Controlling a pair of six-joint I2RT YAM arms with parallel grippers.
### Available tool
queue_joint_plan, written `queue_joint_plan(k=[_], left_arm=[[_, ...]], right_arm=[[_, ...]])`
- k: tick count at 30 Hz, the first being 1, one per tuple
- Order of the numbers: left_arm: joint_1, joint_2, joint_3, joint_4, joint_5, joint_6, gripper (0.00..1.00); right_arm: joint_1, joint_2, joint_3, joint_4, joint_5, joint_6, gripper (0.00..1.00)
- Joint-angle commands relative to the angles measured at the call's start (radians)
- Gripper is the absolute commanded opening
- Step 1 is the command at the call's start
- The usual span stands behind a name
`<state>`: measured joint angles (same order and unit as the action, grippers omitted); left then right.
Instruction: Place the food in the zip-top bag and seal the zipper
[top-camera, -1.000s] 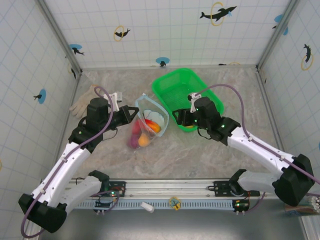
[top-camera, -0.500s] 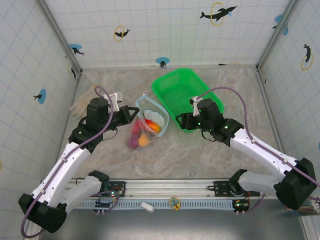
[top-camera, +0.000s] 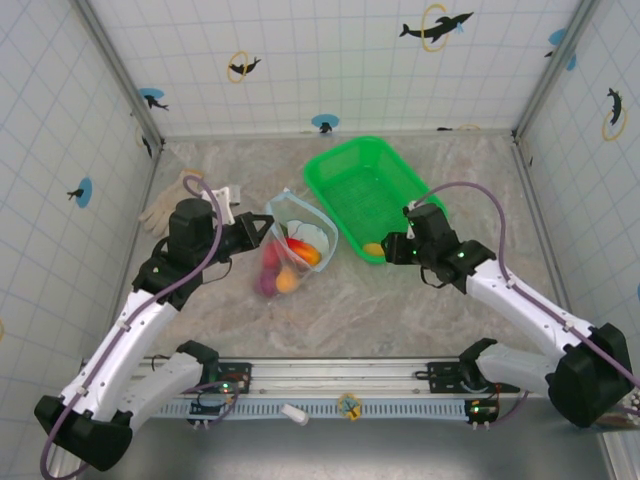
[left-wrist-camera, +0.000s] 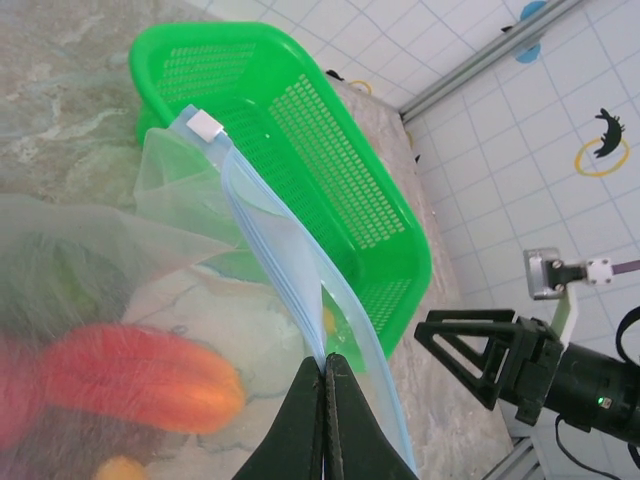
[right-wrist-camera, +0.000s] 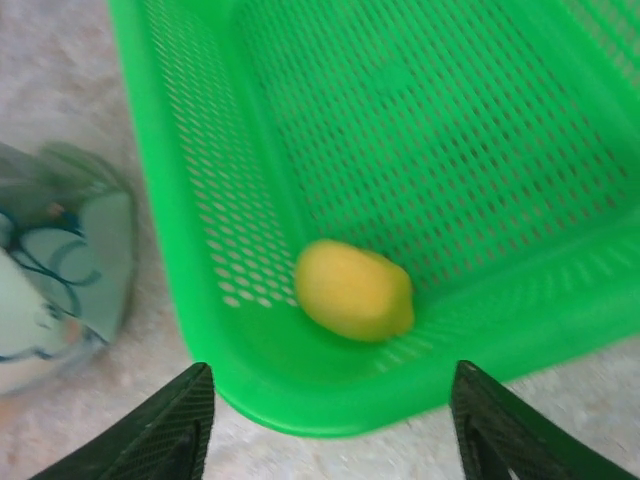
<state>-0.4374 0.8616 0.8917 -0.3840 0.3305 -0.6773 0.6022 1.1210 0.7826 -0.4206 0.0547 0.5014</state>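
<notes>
Pinching zipper (left-wrist-camera: 262, 235) edge, left hand (left-wrist-camera: 324, 362)

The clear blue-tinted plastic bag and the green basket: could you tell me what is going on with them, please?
The left hand is shut on the light-blue zipper strip of the clear blue-tinted plastic bag, holding its mouth up and unsealed. Red, orange and purple toy foods lie inside. The right hand is open, poised at the near corner of the green mesh plastic basket, where one yellow toy fruit lies.
</notes>
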Motion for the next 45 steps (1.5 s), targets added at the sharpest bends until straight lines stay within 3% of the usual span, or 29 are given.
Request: queue_joint_plan(k=[1, 6, 12, 22, 27, 33, 42, 45], left_arm=[[0.002, -0.025, 0.019, -0.015, -0.04, 0.032, 0.0], [0.003, -0.053, 0.04, -0.046, -0.123, 0.051, 0.0], [0.002, -0.083, 0.074, -0.126, -0.241, 0.086, 0.0], [0.002, -0.082, 0.072, -0.106, -0.258, 0.091, 0.0], [0.003, -0.079, 0.069, -0.086, -0.242, 0.088, 0.0], [0.002, -0.076, 0.041, -0.066, -0.199, 0.082, 0.0], [0.003, -0.033, 0.042, -0.026, -0.114, 0.082, 0.0], [0.002, -0.011, 0.043, -0.018, -0.065, 0.083, 0.0]], right_arm=[[-0.011, 0.007, -0.001, -0.044, 0.007, -0.018, 0.58], [-0.036, 0.077, 0.073, -0.119, 0.102, -0.068, 0.44], [-0.016, 0.093, 0.078, -0.156, 0.102, -0.074, 0.33], [0.204, 0.165, 0.125, -0.1, -0.057, -0.057, 0.37], [0.246, 0.291, 0.163, -0.054, 0.006, -0.018, 0.45], [0.164, 0.411, 0.241, -0.071, 0.202, 0.022, 0.49], [-0.044, 0.559, 0.398, -0.054, 0.237, -0.019, 0.51], [-0.067, 0.552, 0.406, -0.039, 0.226, -0.033, 0.57]])
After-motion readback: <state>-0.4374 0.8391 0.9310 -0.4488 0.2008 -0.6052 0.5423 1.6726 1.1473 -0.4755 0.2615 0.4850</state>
